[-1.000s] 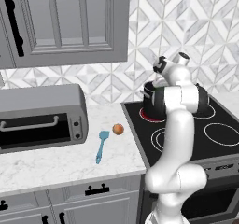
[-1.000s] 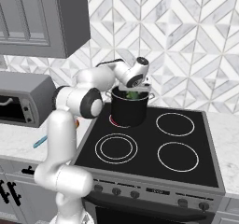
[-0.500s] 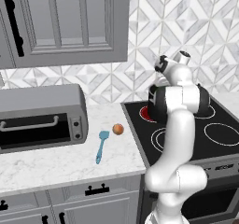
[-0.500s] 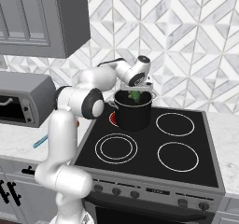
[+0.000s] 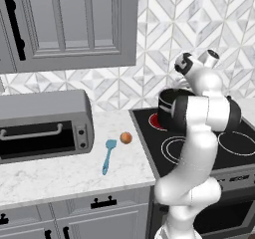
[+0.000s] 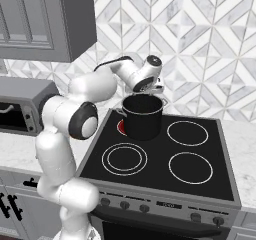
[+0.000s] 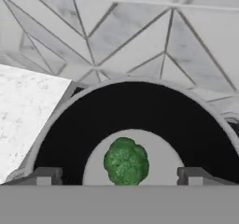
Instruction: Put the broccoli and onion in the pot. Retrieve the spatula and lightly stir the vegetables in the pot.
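The black pot [image 6: 142, 118] stands on the back left burner of the stove. My gripper [image 6: 152, 90] hovers just above its back rim, pointing down into it. In the hand view the gripper [image 7: 119, 177] is open, with its fingertips [image 7: 46, 175] wide apart. The green broccoli [image 7: 126, 162] lies loose on the pot's grey floor, touching neither finger. On the counter left of the stove rests the orange-brown onion [image 5: 126, 138]. The light-blue spatula [image 5: 108, 156] lies beside it, handle toward the front edge. The arm hides part of the pot [image 5: 169, 106] in the left base view.
A grey toaster oven [image 5: 45, 123] sits at the counter's left. Wall cabinets [image 5: 74, 24] hang above it. The tiled wall is close behind the pot. Three other burners [image 6: 187, 166] lie on the black stove top.
The jaws have opened wide and the broccoli has dropped from them into the pot. The hand has lifted slightly above the rim.
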